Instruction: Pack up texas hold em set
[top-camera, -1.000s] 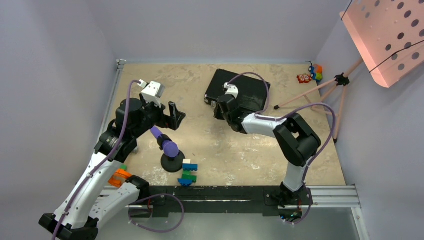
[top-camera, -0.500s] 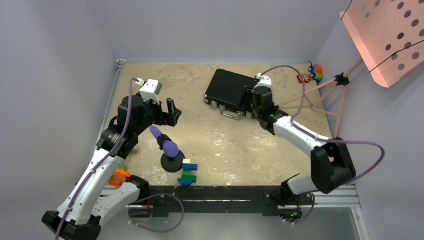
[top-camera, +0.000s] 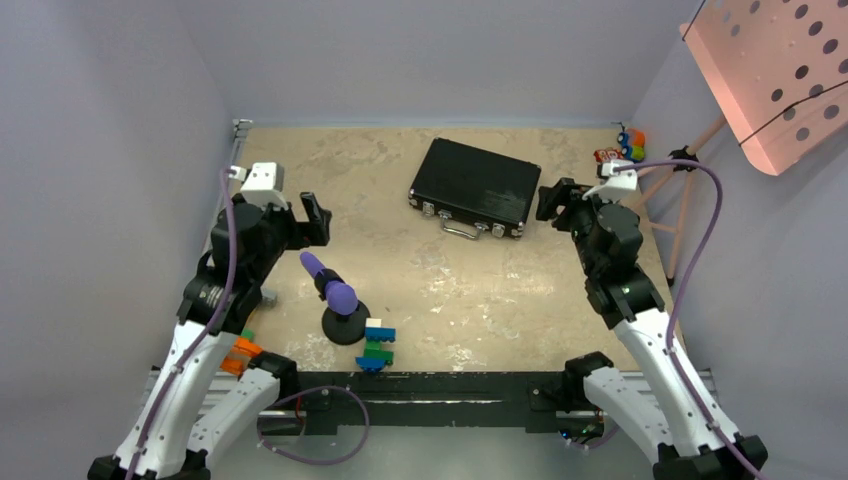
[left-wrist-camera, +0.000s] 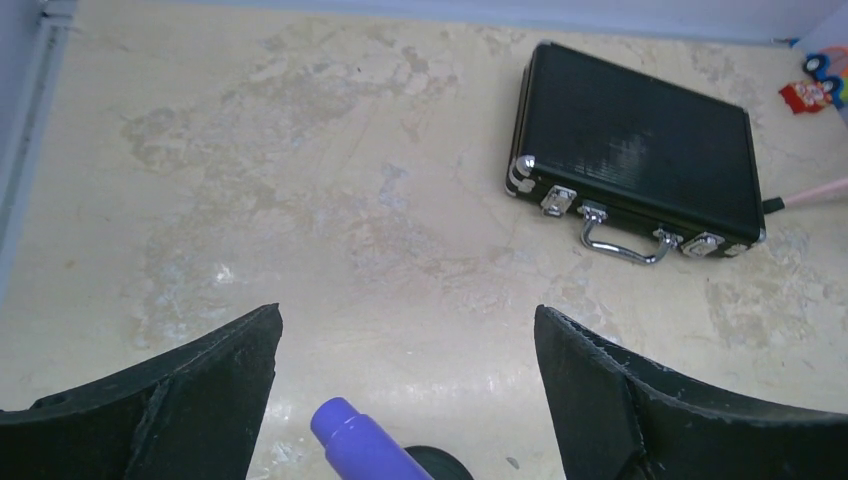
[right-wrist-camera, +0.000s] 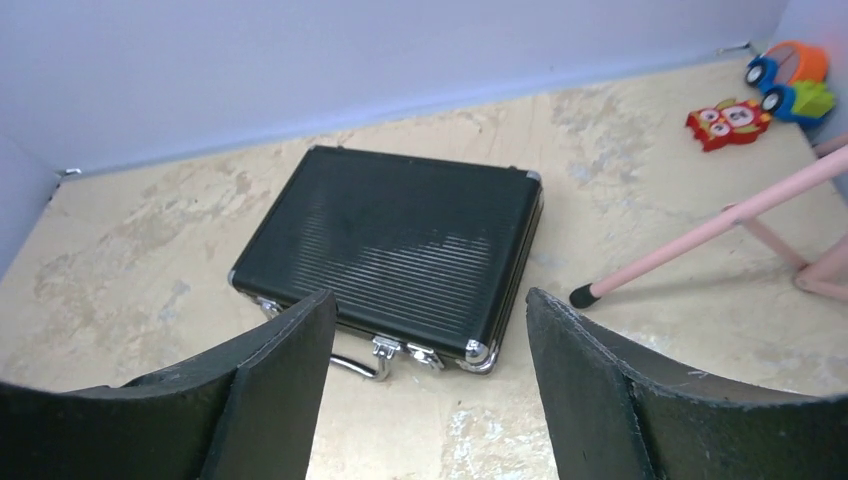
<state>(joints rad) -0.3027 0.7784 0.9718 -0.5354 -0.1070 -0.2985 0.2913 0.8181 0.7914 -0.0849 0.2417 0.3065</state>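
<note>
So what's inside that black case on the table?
Can't tell: the black case lies flat and closed, so whatever it holds is hidden. Only its outside shows, with silver latches and a handle on the front edge. Nothing rests on top.

Closed black case (top-camera: 474, 184) flat on table (top-camera: 450, 290), right jaws just beside it, seemingly apart, left jaws near purple-tipped object (top-camera: 338, 294)

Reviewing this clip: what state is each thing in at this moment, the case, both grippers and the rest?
Black case: lid shut, lying flat.
Left gripper: fingers open, holding nothing.
Right gripper: fingers open, holding nothing, clear of the case.
Purple-tipped object: leaning at a tilt on its black round base.
Toy-brick figure: in one piece, apart from both grippers.
</note>
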